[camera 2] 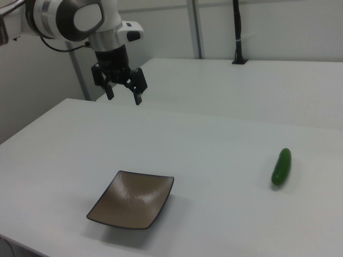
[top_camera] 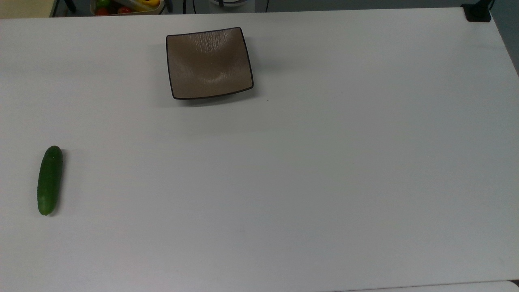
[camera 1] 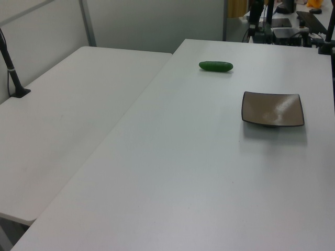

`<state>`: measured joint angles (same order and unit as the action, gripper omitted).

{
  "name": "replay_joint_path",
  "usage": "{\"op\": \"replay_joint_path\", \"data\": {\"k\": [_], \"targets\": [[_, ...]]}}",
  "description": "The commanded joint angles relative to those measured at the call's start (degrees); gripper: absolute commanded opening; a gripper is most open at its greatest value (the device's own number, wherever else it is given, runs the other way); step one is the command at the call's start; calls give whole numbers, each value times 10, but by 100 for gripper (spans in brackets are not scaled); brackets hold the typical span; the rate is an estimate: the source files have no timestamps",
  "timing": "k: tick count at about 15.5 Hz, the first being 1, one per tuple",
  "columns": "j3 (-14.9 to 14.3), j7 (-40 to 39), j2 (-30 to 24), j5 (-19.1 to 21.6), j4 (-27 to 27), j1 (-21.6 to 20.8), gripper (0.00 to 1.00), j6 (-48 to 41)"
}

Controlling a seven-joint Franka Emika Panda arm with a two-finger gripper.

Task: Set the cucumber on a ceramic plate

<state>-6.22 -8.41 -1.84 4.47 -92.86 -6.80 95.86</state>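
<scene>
Task not begun: short dark-green cucumber (top_camera: pixel 50 180) lies on the white table (top_camera: pixel 308 170) well apart from the empty square taupe-brown ceramic plate (top_camera: pixel 209 63); two-finger gripper (camera 2: pixel 124 91) hangs above the table beyond the plate, fingers spread, holding nothing

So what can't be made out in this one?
- Bin of red, green and yellow items, top view: cut by the top edge; contents unidentifiable.
- Arm behind the claw, right view: cut by the top and left edges; base out of frame.
- Plate underside: hidden in all views by the plate itself.
- Cucumber underside: resting on the table, unseen.
- Clutter at the left view's top right: too small to identify.
</scene>
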Motion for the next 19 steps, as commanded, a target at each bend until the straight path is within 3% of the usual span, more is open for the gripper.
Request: {"op": "replay_joint_path", "data": {"k": [1,11,19], "targets": [[-8,9,-4,8,-4,-12,100,14],[-8,3,-7,13,-6,-7,100,6],[-8,-68,7,1,-7,27,100,34]]}}
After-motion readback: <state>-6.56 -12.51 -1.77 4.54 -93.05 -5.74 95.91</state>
